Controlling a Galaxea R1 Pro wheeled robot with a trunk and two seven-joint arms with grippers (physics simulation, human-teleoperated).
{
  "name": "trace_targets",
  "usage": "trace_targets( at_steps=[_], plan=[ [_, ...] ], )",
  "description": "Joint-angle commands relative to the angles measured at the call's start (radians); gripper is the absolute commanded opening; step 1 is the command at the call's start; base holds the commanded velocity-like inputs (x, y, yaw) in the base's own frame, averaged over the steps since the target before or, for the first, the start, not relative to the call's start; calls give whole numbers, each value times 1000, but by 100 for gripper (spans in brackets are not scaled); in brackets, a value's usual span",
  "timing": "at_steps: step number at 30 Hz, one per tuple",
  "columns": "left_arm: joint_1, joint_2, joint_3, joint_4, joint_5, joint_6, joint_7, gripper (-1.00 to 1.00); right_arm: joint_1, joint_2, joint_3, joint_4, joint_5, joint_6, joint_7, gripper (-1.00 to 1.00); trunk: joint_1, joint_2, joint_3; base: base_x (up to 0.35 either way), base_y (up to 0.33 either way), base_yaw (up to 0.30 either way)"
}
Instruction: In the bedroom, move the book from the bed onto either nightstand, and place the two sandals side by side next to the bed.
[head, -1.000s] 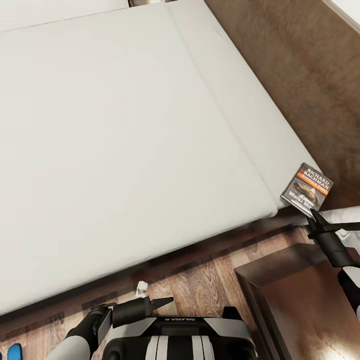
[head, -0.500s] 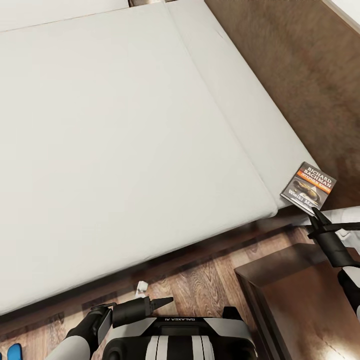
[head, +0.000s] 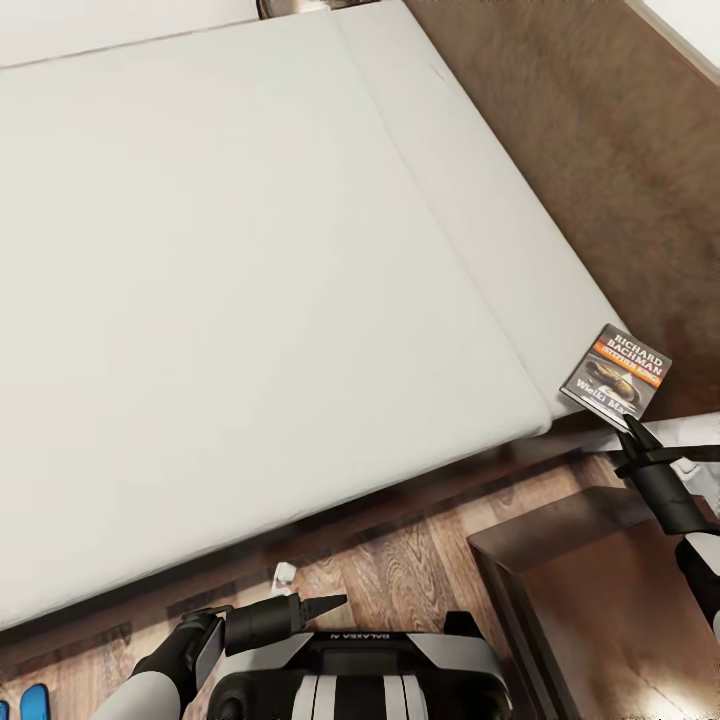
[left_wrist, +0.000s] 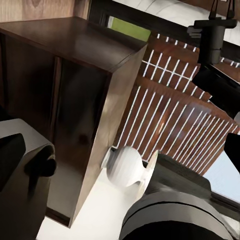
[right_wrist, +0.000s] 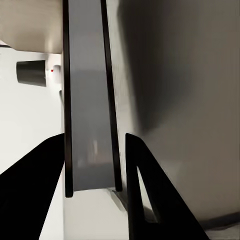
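We are pinching the book (head: 616, 373) with our right end effector (head: 630, 428), its fingers (right_wrist: 145, 195) straddling the near corner. The book is held above the bed's (head: 250, 280) corner, toward eleven o'clock from the end effector, long axis running one o'clock. The nightstand (head: 600, 600) is sitting just below. Our left end effector (head: 325, 604), pressed together, is idling well apart.

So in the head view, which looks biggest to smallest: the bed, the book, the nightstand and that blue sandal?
1. The bed, by far.
2. The nightstand, cut off by the frame.
3. The book.
4. The sandal, with just a tip showing at the picture's edge, so its place is unsure.
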Motion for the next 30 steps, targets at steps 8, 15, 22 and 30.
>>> trace_targets(
  at_steps=[8,15,22,30],
  plan=[
    [0,-1,8,-2,-10,11,-6,100,0,0,0,1,-5,7,1,-100,-27,49,22,0,0,0],
    [0,-1,8,-2,-10,11,-6,100,0,0,0,1,-5,7,1,-100,-46,84,37,0,0,0],
    [0,-1,8,-2,-10,12,-6,100,-1,0,1,1,-5,7,1,-100,-73,133,59,0,0,0],
    [0,-1,8,-2,-10,12,-6,100,-1,0,1,-1,-5,9,1,-100,-104,189,84,0,0,0]
  ],
)
